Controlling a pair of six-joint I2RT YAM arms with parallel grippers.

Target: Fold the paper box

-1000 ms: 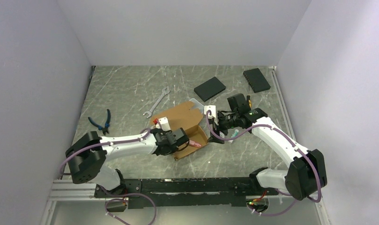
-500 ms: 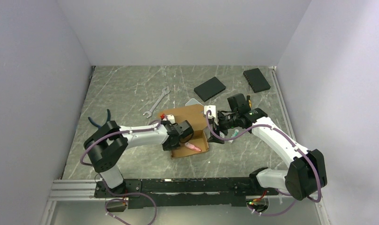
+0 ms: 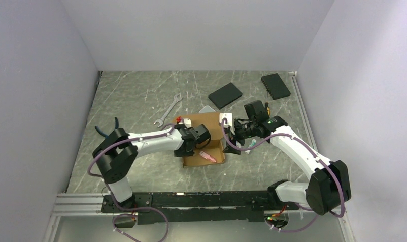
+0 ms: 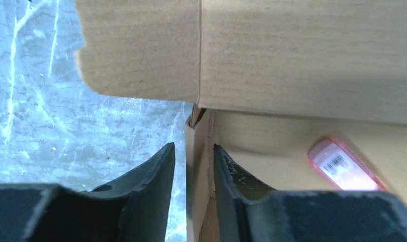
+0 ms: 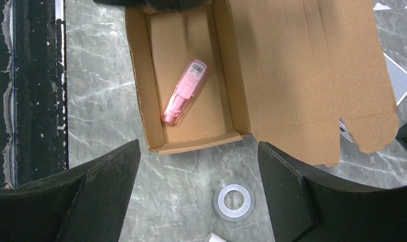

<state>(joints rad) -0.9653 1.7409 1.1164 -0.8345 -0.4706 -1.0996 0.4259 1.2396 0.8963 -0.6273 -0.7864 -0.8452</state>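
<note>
paper box [image 3: 206,126], long axis left–right, lid open rearward, holds pink tube [image 5: 184,92]; left gripper [image 4: 193,147] released astride its wall; right gripper [image 5: 199,145] spread.

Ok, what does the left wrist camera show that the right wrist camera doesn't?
Only the left wrist view: the left pincer straddling a side wall of the paper box, jaws slightly apart. Only the right wrist view: the whole open tray with its lid flap open, a tape roll on the table, the wide-open right pincer, and a corner of a white case. Both: the paper box and the pink tube lying inside it.
</note>
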